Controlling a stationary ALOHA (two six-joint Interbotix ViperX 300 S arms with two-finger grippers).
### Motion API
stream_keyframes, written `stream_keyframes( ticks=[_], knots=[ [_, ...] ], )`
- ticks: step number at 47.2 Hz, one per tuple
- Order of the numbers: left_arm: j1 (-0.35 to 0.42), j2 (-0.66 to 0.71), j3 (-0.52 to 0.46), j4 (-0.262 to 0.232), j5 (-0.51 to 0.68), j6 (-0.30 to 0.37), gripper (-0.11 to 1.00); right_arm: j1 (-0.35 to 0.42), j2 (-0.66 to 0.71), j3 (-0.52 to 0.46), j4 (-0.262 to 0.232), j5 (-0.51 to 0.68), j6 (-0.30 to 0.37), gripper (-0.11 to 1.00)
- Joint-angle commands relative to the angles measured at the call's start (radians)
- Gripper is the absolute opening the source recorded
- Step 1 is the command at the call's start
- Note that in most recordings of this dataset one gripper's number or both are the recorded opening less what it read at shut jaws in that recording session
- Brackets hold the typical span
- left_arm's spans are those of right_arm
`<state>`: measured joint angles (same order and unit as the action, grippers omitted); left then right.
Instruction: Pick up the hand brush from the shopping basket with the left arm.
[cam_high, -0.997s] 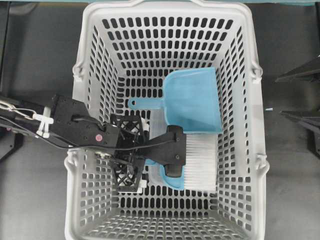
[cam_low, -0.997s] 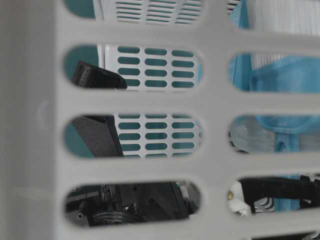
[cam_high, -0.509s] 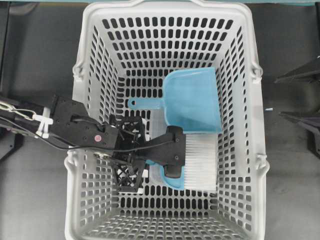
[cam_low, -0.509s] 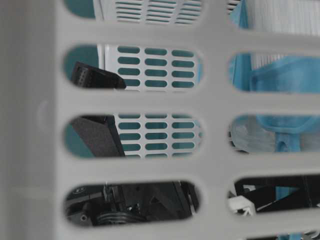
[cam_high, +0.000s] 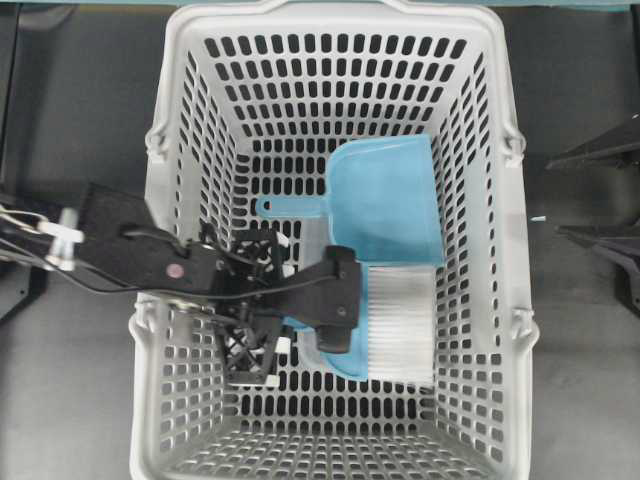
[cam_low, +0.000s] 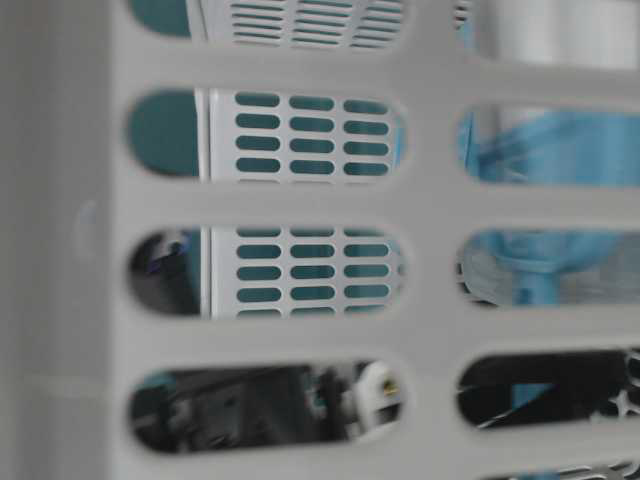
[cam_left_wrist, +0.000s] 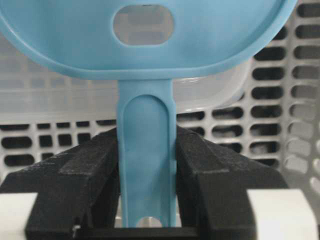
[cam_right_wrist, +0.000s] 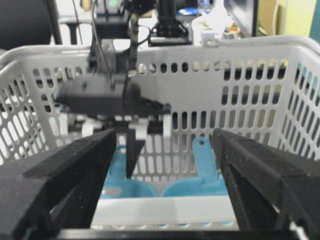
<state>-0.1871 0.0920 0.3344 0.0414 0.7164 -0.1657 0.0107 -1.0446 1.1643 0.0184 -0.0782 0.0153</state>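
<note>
Since a second ago the black lattice left gripper (cam_left_wrist: 147, 190) has drawn leftward, fingers clamped on the light blue white-bristled plastic hand brush's (cam_high: 385, 325) thin handle; brush lies crosswise, bristles rightward.

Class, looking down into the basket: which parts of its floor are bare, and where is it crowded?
Bare: the shopping basket floor behind the dustpan, and the near strip below the hand brush. Crowded: the middle, where the left claw grips the brush beside the dustpan.
</note>
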Motion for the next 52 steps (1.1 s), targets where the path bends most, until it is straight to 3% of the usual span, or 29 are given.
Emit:
stream_keyframes(
  ticks=[1, 13, 23, 31, 42, 52],
  knots=[
    [0.000, -0.066, 0.017, 0.002, -0.052, -0.003, 0.27, 0.002, 0.009, -0.005, 0.005, -0.005, 0.003, 0.74],
    [-0.008, -0.133, 0.003, 0.002, -0.031, -0.002, 0.27, 0.002, 0.003, -0.003, 0.005, -0.008, 0.003, 0.72],
    [-0.005, -0.169, -0.114, 0.003, 0.132, 0.012, 0.27, 0.002, 0.000, -0.003, 0.005, -0.008, 0.003, 0.72],
    [0.011, -0.199, -0.229, 0.002, 0.253, 0.077, 0.27, 0.002, 0.000, -0.003, 0.005, -0.008, 0.003, 0.72],
    [0.046, -0.219, -0.359, 0.002, 0.351, 0.094, 0.27, 0.002, 0.000, -0.003, 0.005, -0.009, 0.003, 0.72],
    [0.063, -0.219, -0.377, 0.003, 0.364, 0.097, 0.27, 0.002, -0.002, -0.003, 0.005, -0.008, 0.003, 0.72]
  ],
)
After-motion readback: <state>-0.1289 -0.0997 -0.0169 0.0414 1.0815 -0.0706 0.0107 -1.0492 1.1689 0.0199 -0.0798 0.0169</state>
